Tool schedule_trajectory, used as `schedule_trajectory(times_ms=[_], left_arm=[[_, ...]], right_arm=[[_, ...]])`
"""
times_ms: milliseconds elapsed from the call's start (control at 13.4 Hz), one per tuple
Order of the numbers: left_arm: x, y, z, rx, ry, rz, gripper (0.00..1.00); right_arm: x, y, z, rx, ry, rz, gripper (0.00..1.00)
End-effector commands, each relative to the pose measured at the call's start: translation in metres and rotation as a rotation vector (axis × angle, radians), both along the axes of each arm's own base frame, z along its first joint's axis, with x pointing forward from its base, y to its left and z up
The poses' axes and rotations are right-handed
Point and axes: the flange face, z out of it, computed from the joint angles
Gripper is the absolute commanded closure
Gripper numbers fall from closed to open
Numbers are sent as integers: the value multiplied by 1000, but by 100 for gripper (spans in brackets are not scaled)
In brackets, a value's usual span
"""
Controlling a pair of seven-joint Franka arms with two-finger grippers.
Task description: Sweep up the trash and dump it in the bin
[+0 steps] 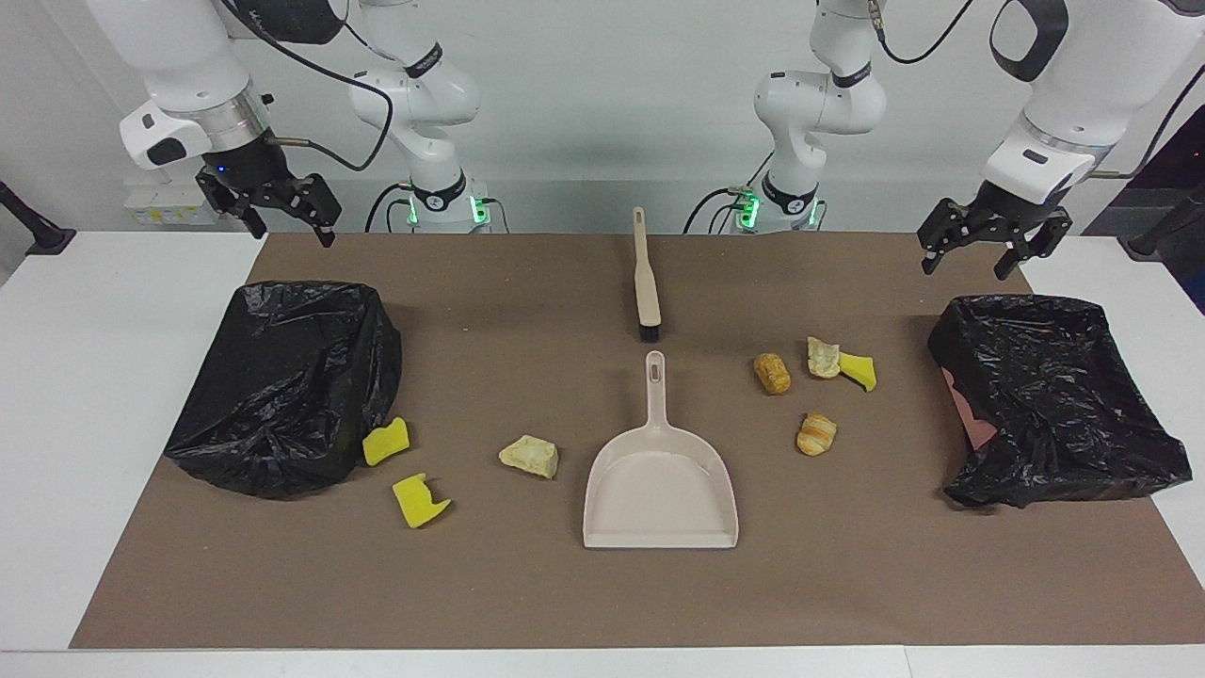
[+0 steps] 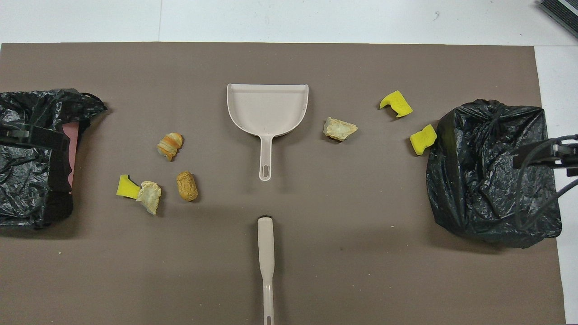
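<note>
On the brown mat (image 1: 527, 584), the beige dustpan (image 1: 661, 490) lies in the middle, its handle pointing at the robots. The beige brush (image 1: 646, 282) lies in line with it, nearer to the robots, bristle end toward the pan. The trash sits in two loose groups. Taking the pan as the dial centre in the overhead view, a pale crusty chunk (image 2: 339, 129) lies just beside it at three o'clock, with two yellow sponge pieces (image 2: 397, 104) (image 2: 423, 139) on toward the black-bagged bin (image 2: 492, 176) at the right arm's end. At about eight o'clock lie a striped bread lump (image 2: 170, 145), a golden-brown lump (image 2: 187, 186), and a second pale chunk (image 2: 149, 197) touching a green-backed yellow sponge (image 2: 126, 187), all toward the second bagged bin (image 2: 31, 158) at the left arm's end. The left gripper (image 1: 974, 256) hangs over the mat's edge by that bin, fingers spread and holding nothing. The right gripper (image 1: 287, 226) hangs the same way, fingers apart, above the other bin.
</note>
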Motion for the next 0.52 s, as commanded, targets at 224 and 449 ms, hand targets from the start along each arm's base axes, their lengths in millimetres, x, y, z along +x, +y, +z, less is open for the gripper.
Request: schedule_trajectory(times_ms=[224,449], left_arm=[[0,0,2,15,-2,-10,0],[0,0,2,15,-2,-11,0]], right_arm=[[-6,-4,3,13,-6,-14,0],[-7,-1,3,3,-1,-2,0]])
